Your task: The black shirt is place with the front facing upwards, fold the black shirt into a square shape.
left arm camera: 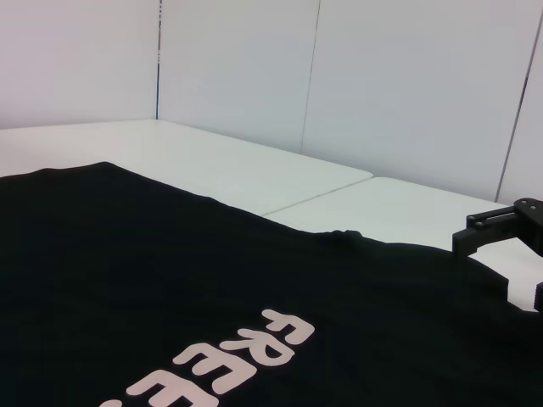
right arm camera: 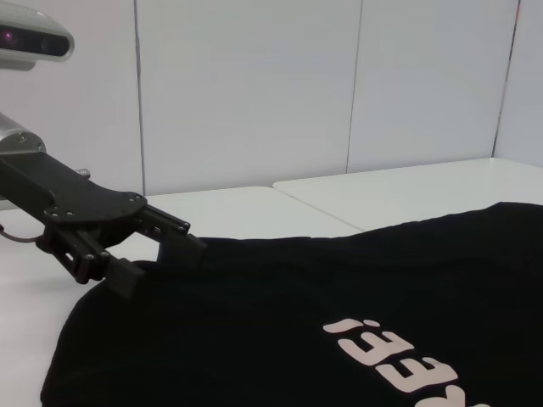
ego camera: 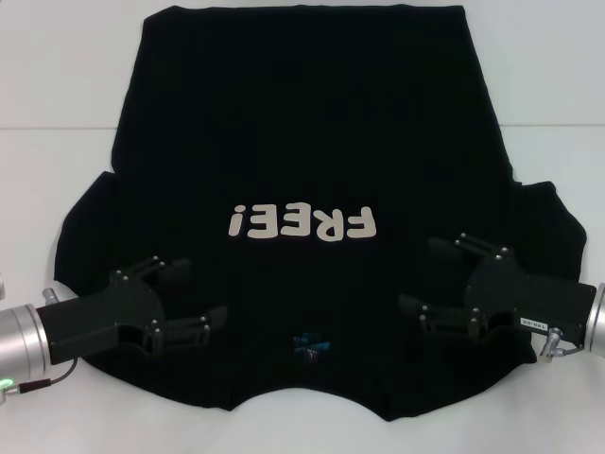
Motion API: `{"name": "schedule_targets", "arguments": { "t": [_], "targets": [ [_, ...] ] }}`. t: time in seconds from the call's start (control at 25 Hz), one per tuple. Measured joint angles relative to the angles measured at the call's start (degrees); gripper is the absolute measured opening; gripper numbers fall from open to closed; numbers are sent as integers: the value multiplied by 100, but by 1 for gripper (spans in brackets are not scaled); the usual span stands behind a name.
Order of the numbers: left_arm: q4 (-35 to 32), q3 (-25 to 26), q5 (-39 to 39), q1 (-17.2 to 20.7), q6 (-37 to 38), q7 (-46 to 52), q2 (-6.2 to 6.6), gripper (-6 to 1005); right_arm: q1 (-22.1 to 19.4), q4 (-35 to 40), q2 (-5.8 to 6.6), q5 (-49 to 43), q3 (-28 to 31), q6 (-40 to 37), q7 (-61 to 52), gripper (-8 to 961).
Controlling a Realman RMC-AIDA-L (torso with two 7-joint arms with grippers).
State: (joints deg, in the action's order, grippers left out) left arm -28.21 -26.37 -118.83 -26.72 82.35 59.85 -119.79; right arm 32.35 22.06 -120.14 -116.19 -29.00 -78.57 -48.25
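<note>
The black shirt (ego camera: 302, 142) lies spread flat on the white table (ego camera: 57, 104), front up, collar nearest me. Its cream "FREE!" lettering (ego camera: 302, 222) is at the middle and a small blue mark (ego camera: 310, 345) sits near the collar. My left gripper (ego camera: 200, 293) is open and empty over the shirt's left shoulder, by the sleeve. My right gripper (ego camera: 421, 274) is open and empty over the right shoulder. The left wrist view shows the shirt (left arm camera: 170, 271) and the right gripper's fingers (left arm camera: 496, 227). The right wrist view shows the shirt (right arm camera: 297, 322) and the left gripper (right arm camera: 144, 246).
The shirt's hem (ego camera: 302, 11) reaches the far side of the table. Bare white table (left arm camera: 254, 174) shows to both sides of the shirt. White wall panels (right arm camera: 254, 93) stand behind the table in the wrist views.
</note>
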Motion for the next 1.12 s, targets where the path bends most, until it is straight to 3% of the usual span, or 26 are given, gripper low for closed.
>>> {"name": "schedule_targets", "arguments": {
  "t": [0.8, 0.88, 1.12],
  "targets": [
    [1, 0, 0, 16, 40, 278, 4, 933, -9, -4, 0, 0, 0, 0, -1, 941],
    [-22, 19, 4, -7, 51, 840, 51, 932, -9, -6, 0, 0, 0, 0, -5, 941],
    [-47, 10, -44, -206, 205, 3150, 404, 932, -9, -10, 0, 0, 0, 7, -8, 941]
  ]
}}
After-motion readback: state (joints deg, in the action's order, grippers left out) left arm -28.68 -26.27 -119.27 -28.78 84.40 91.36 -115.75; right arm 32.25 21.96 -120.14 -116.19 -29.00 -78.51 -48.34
